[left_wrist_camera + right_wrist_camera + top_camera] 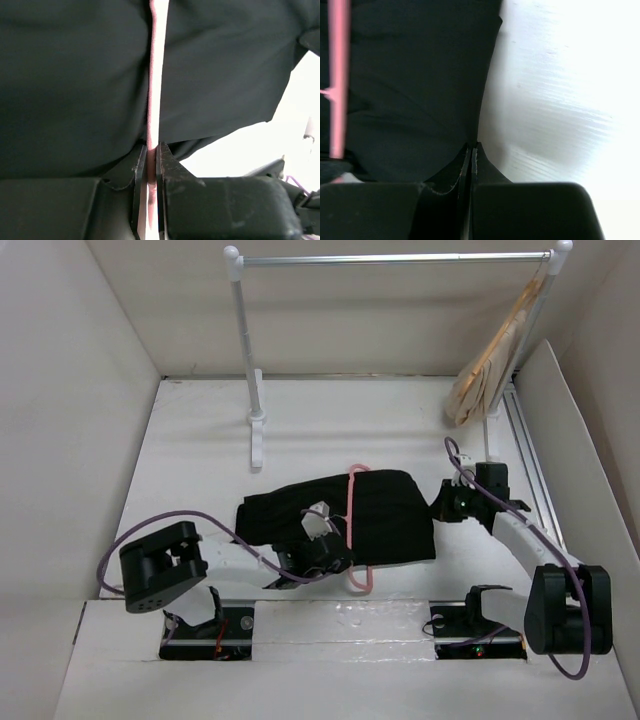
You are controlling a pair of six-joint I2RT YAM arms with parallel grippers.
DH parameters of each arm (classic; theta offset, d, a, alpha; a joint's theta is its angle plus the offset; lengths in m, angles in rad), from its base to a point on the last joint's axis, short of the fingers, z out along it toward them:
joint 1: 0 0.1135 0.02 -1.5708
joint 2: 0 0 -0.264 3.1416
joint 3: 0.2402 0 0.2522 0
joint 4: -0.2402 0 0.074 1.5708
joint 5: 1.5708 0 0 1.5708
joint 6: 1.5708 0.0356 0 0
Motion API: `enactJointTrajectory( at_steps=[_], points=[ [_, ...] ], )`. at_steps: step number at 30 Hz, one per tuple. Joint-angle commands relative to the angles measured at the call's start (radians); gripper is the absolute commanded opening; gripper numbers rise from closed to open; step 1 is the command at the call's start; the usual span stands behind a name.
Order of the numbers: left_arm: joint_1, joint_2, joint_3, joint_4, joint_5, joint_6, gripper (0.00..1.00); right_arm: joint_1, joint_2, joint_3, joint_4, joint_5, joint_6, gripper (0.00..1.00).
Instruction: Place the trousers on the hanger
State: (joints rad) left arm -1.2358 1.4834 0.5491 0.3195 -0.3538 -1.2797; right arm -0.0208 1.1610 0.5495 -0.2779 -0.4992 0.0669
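Note:
The black trousers [385,515] lie folded on the white table, mid-scene. The pink hanger [352,502] lies across them, hook pointing left from its middle and its lower end past their near edge. My left gripper [342,558] is at the trousers' near edge, shut on the hanger's thin pink bar [156,75], with dark cloth [75,75] on both sides. My right gripper [446,504] is at the trousers' right edge. In the right wrist view its jaws [472,147] are shut with their tips at the cloth's edge [420,90]. The pink bar [339,75] shows at far left.
A white clothes rack with a metal bar [390,258] stands at the back, its left post foot [257,435] just behind the trousers. A beige garment on a hanger hangs at its right end. A metal rail [530,450] runs along the right wall. White walls enclose the table.

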Motion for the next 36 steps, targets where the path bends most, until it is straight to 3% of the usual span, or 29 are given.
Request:
enactJointTrajectory(
  at_steps=[1,7,11,17,28,36],
  points=[
    [0.012,-0.077,-0.043,-0.178,-0.103,-0.006,0.00,-0.025,0.005,0.024,0.019,0.022,-0.044,0.00],
    [0.012,-0.118,0.000,-0.359,-0.172,-0.058,0.00,-0.064,0.028,0.020,0.034,0.019,-0.050,0.00],
    [0.021,-0.132,0.003,-0.327,-0.188,-0.020,0.00,-0.064,0.017,0.003,0.036,0.011,-0.044,0.00],
    [0.021,-0.124,0.124,-0.402,-0.255,0.063,0.00,-0.064,0.034,0.003,0.022,0.019,-0.055,0.00],
    [0.010,-0.158,0.310,-0.645,-0.399,0.025,0.00,-0.064,0.081,0.006,0.017,0.050,-0.085,0.00],
    [0.010,-0.095,0.194,-0.626,-0.340,-0.038,0.00,-0.084,0.088,-0.008,0.020,0.065,-0.098,0.00]
  ],
)
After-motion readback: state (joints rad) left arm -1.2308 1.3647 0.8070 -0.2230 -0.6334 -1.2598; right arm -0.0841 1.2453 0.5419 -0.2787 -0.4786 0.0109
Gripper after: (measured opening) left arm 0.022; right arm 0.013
